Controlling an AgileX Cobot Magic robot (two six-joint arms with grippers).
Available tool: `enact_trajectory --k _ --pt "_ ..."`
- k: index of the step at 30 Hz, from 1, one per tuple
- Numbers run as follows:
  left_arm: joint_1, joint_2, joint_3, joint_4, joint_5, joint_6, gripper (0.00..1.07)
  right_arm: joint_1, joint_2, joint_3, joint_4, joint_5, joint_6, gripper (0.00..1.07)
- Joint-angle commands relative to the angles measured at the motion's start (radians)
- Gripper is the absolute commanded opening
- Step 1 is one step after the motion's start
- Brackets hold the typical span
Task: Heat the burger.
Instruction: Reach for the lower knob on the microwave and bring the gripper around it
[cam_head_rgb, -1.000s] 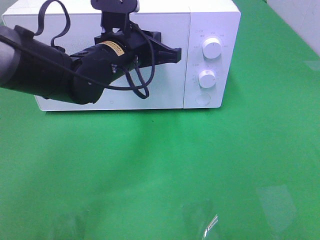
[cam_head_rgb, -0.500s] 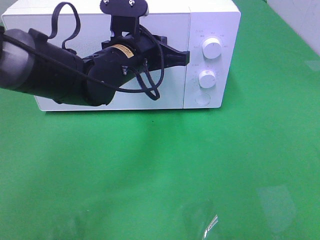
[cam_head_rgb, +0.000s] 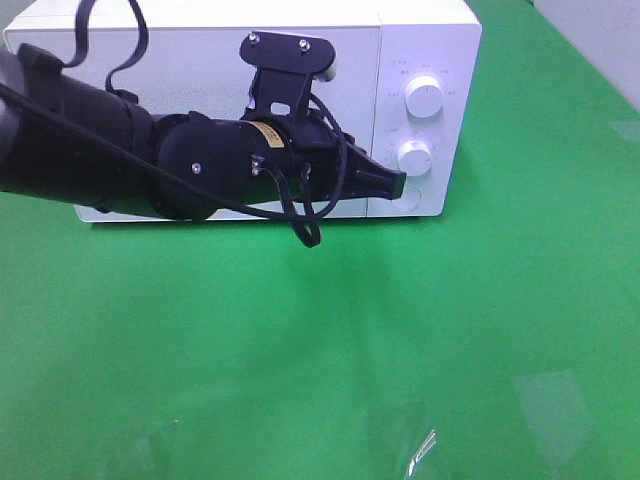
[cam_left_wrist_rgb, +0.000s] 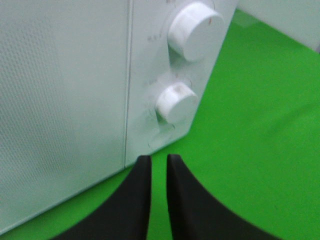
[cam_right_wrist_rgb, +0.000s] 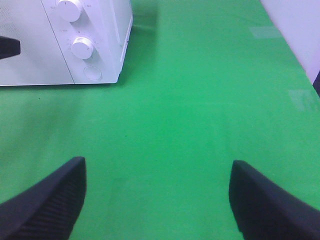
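The microwave (cam_head_rgb: 200, 70) has a smooth white shell with a soft satin sheen. Its door (cam_left_wrist_rgb: 60, 90) is finely stippled with a dotted mesh pattern, and the upper knob (cam_left_wrist_rgb: 196, 31) and lower knob (cam_left_wrist_rgb: 176, 102) look like smooth, faintly glossy white plastic. The counter (cam_head_rgb: 400, 330) is covered in a matt green sheet that looks like cloth or felt, mostly dull with a faint sheen in places. The left claw (cam_left_wrist_rgb: 158, 161) has smooth matt black plastic fingers (cam_left_wrist_rgb: 132, 205), the right claw (cam_right_wrist_rgb: 156, 165) has black fingers (cam_right_wrist_rgb: 50, 200) with fine ribbing, and the left arm (cam_head_rgb: 110, 150) wears a dull black casing with rubbery black cables (cam_head_rgb: 300, 225).
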Motion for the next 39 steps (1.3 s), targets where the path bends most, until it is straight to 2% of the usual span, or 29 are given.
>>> enact_trajectory --k 1,2,3,4,5,6,7,8,10,13,14,15,17,20,21,23,26,27,28,30,31,32,35,36,37,39 --pt "0.005 -0.047 -0.001 0.000 0.228 0.007 0.55 -0.003 -0.027 0.001 0.000 -0.006 -0.010 0.75" --pt "0.005 -0.059 -0.001 0.000 0.294 0.006 0.62 -0.003 -0.027 0.001 0.000 -0.006 -0.010 0.75" --pt "0.005 -0.059 -0.001 0.000 0.294 0.006 0.62 -0.003 -0.027 0.001 0.000 -0.006 -0.010 0.75" --pt "0.011 -0.066 -0.001 0.000 0.337 0.005 0.77 -0.003 -0.027 0.001 0.000 -0.006 -0.010 0.75" --pt "0.011 -0.066 -0.001 0.000 0.337 0.005 0.77 -0.003 -0.027 0.001 0.000 -0.006 -0.010 0.75" --pt "0.020 -0.082 -0.001 0.000 0.431 -0.002 0.87 -0.003 -0.027 0.001 0.000 -0.006 -0.010 0.75" --pt "0.020 -0.082 -0.001 0.000 0.431 -0.002 0.87 -0.003 -0.027 0.001 0.000 -0.006 -0.010 0.75" --pt "0.036 -0.095 -0.001 0.000 0.521 -0.005 0.92 -0.003 -0.027 0.001 0.000 -0.006 -0.010 0.75" --pt "0.044 -0.106 -0.001 0.000 0.570 -0.005 0.93 -0.003 -0.027 0.001 0.000 -0.006 -0.010 0.75" --pt "0.093 -0.152 -0.001 0.008 0.750 -0.005 0.93 -0.003 -0.027 0.001 0.000 -0.006 -0.010 0.75" --pt "0.093 -0.152 -0.001 0.008 0.750 -0.005 0.93 -0.003 -0.027 0.001 0.000 -0.006 -0.010 0.75" --pt "0.128 -0.183 -0.001 0.008 0.841 -0.005 0.92 -0.003 -0.027 0.001 0.000 -0.006 -0.010 0.75" --pt "0.142 -0.197 -0.001 0.008 0.878 -0.005 0.92 -0.003 -0.027 0.001 0.000 -0.006 -0.010 0.75" --pt "0.214 -0.269 -0.001 0.009 1.028 -0.005 0.92 -0.003 -0.027 0.001 0.000 -0.006 -0.010 0.75" --pt "0.214 -0.269 -0.001 0.009 1.028 -0.005 0.92 -0.003 -0.027 0.001 0.000 -0.006 -0.010 0.75" --pt "0.273 -0.329 -0.001 0.017 1.127 -0.005 0.92 -0.003 -0.027 0.001 0.000 -0.006 -0.010 0.75" --pt "0.311 -0.362 -0.001 0.029 1.186 -0.005 0.92 -0.003 -0.027 0.001 0.000 -0.006 -0.010 0.75" --pt "0.353 -0.393 -0.001 0.048 1.235 -0.005 0.92 -0.003 -0.027 0.001 0.000 -0.006 -0.010 0.75" --pt "0.353 -0.393 -0.001 0.048 1.235 -0.005 0.92 -0.003 -0.027 0.001 0.000 -0.006 -0.010 0.75" --pt "0.460 -0.443 -0.001 0.061 1.296 -0.005 0.92 -0.003 -0.027 0.001 0.000 -0.006 -0.010 0.75" --pt "0.460 -0.443 -0.001 0.061 1.296 -0.005 0.92 -0.003 -0.027 0.001 0.000 -0.006 -0.010 0.75" --pt "0.522 -0.462 -0.001 0.062 1.326 -0.005 0.92 -0.003 -0.027 0.001 0.000 -0.006 -0.010 0.75" --pt "0.547 -0.468 -0.001 0.063 1.336 -0.005 0.92 -0.003 -0.027 0.001 0.000 -0.006 -0.010 0.75" --pt "0.608 -0.479 -0.001 0.069 1.373 -0.005 0.92 -0.003 -0.027 0.001 0.000 -0.006 -0.010 0.75" --pt "0.608 -0.479 -0.001 0.069 1.373 -0.005 0.92 -0.003 -0.027 0.001 0.000 -0.006 -0.010 0.75" --pt "0.718 -0.501 0.000 0.107 1.458 -0.022 0.92 -0.003 -0.027 0.001 0.000 -0.006 -0.010 0.75"
